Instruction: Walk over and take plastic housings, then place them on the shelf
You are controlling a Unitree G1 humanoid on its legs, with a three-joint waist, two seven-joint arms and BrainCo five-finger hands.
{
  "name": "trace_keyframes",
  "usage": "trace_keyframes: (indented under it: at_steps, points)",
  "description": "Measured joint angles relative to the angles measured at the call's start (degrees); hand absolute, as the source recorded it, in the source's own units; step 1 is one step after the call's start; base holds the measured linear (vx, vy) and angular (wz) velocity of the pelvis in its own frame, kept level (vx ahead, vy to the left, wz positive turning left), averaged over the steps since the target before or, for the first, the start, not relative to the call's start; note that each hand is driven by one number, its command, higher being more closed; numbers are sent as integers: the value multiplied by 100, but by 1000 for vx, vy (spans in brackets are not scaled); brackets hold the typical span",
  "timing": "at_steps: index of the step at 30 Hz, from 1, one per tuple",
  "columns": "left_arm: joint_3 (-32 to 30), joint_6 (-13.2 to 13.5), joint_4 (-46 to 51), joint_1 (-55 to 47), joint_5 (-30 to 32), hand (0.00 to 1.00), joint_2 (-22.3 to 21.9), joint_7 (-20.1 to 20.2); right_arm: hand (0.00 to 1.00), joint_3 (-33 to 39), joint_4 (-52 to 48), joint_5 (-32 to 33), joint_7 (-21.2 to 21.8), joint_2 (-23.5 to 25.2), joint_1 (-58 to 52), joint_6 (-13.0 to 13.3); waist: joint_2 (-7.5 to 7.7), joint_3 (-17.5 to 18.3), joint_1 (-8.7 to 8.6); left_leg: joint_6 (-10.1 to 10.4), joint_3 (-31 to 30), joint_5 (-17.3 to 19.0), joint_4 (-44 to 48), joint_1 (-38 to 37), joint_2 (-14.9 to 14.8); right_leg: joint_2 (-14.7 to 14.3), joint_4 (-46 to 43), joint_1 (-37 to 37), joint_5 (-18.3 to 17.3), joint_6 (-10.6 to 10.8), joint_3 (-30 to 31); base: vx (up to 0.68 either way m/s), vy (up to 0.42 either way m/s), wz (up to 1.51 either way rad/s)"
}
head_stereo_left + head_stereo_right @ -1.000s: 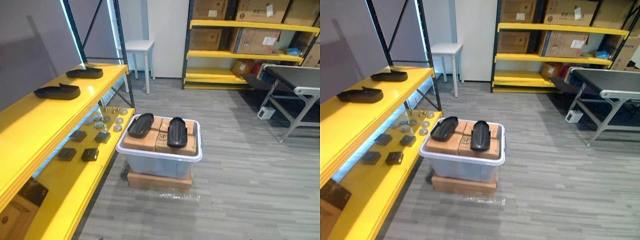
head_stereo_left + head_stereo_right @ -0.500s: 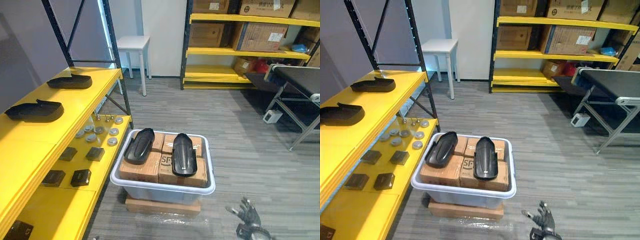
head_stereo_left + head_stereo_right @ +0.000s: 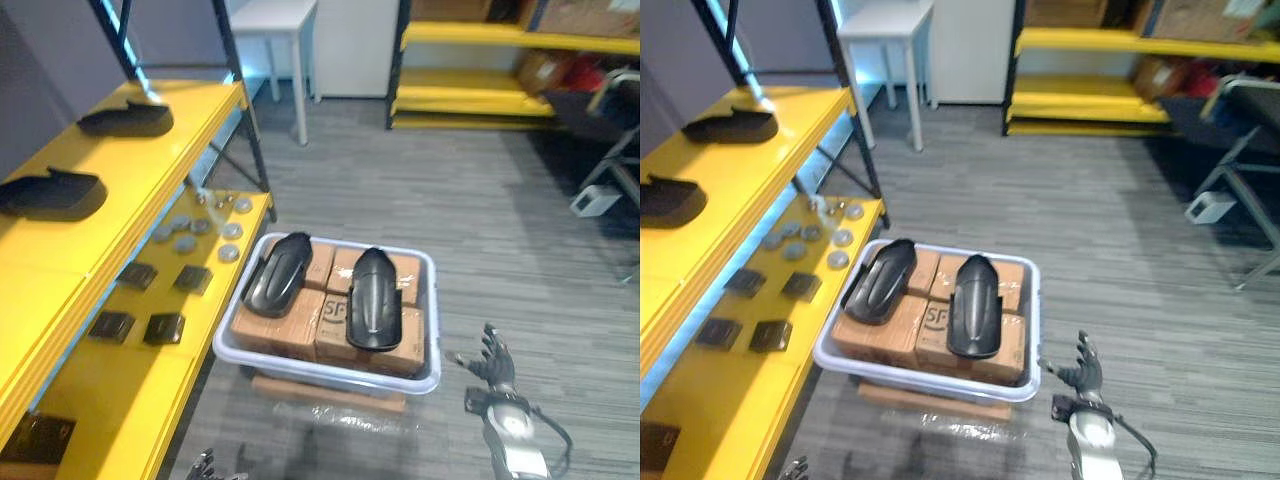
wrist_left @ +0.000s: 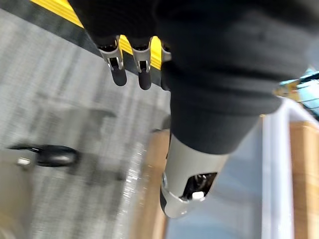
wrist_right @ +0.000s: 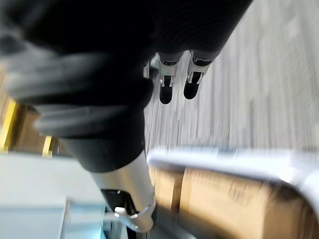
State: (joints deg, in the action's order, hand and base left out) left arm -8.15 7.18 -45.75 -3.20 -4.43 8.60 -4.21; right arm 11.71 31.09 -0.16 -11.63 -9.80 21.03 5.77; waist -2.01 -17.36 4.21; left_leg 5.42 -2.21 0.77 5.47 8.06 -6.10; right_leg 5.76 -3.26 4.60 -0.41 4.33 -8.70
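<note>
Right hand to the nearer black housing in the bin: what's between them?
From the housing, the left eye view shows cardboard box top, the bin rim, then bare floor up to the right hand.

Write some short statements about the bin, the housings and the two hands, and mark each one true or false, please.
1. Two housings lie on cardboard boxes inside the bin. True.
2. The right hand holds one housing. False: it is open and empty, in the air beside the bin's right side.
3. The upper shelf carries two housings. True.
4. The bin stands on the yellow shelf. False: it stands on a flat carton on the floor, next to the shelf.
5. The left hand grips the bin's rim. False: its fingers are straight and hold nothing.
</note>
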Motion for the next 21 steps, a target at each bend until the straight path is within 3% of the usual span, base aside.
trace_keyframes:
  at_steps: [3, 5, 7, 14, 21]
  points:
    - [275, 12, 150, 195, -126, 0, -8, -53, 0, -53, 731, 5, -192, -196, 1057, -10, -73, -335, 179, 0, -233, 0, 252, 464, 25, 0, 0, 229, 85, -18, -176, -110, 32, 35]
    - [444, 52, 319, 301, -339, 0, -15, -87, 0, -52, 1298, 52, -349, -542, 1934, -15, -203, -679, 280, -9, -391, -7, 396, 673, 81, 28, -8, 286, 112, -17, -303, -132, 36, 33]
    - [602, 114, 425, 319, -446, 0, -8, -128, 0, -51, 1899, 281, -483, -910, 2643, -15, -272, -776, 328, -46, -431, -32, 461, 927, 125, 56, -30, 494, 152, -15, -324, -96, 42, 15]
    - [1261, 206, 229, 495, -627, 0, 31, -289, 0, -172, 3309, 656, -809, -1938, 3881, -44, -384, -881, 445, -121, -526, -84, 487, 1371, 241, 151, -26, 909, 288, 24, -321, -30, 32, 3]
    - [1548, 231, -168, 581, -733, 0, 42, -455, 0, -416, 3570, 653, -1208, -2169, 4251, -89, -435, -967, 442, -132, -572, -92, 475, 1548, 250, 148, -23, 1083, 323, 4, -325, 0, 0, 0]
